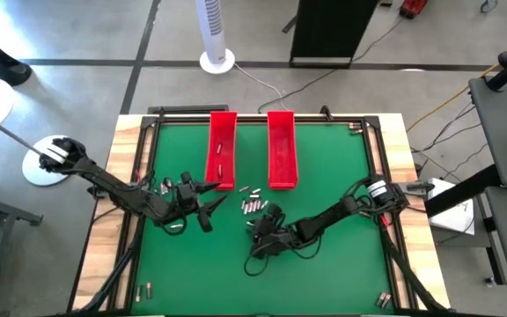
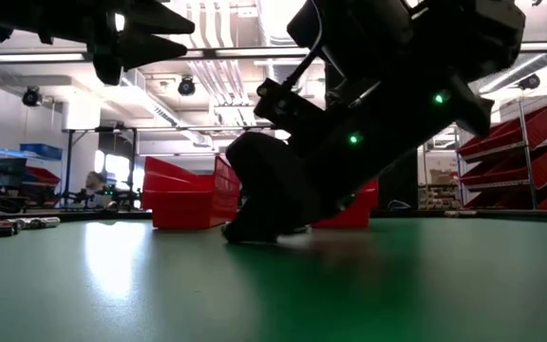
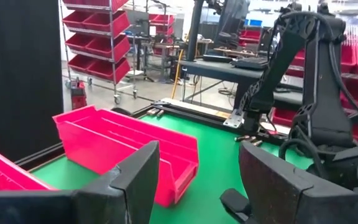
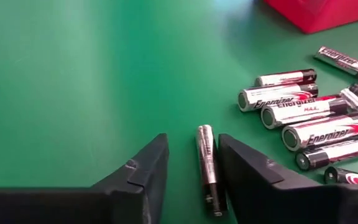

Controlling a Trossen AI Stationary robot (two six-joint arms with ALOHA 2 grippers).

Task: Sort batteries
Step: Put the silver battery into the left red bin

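Table (image 1: 324, 176): a green mat is laid inside a black frame, so that small round things are kept on one flat field and both arms can reach them.

Left red tray (image 1: 221, 150): it is set lengthwise at the far side of the mat; a few batteries are already seen inside, so it is judged to serve as one sorting class.

Right red tray (image 1: 282, 148): it is placed just beside the first one, parallel to it, probably for the other class; what it contains cannot be told.

Left tool (image 1: 202, 204): it is held above the mat, near the front end of the left red tray, with the fingers spread and nothing between them. In the left wrist view the tool (image 3: 197, 180) is pointed across the trays, so it is judged to be waiting and kept out of the way.

Right tool (image 1: 268, 231): it is lowered to the mat at the near edge of the loose pile. In the right wrist view the tool (image 4: 192, 168) is open, one finger on each side of a single battery (image 4: 207, 163), not clenched on it. The battery is lined up along the gap, which is judged to prepare a grasp across its thin body.

Batteries (image 4: 303, 115): the loose ones are lying on their sides, close together, on the mat in front of the trays; the single one is apart from them, so it can be taken without disturbing its neighbours.
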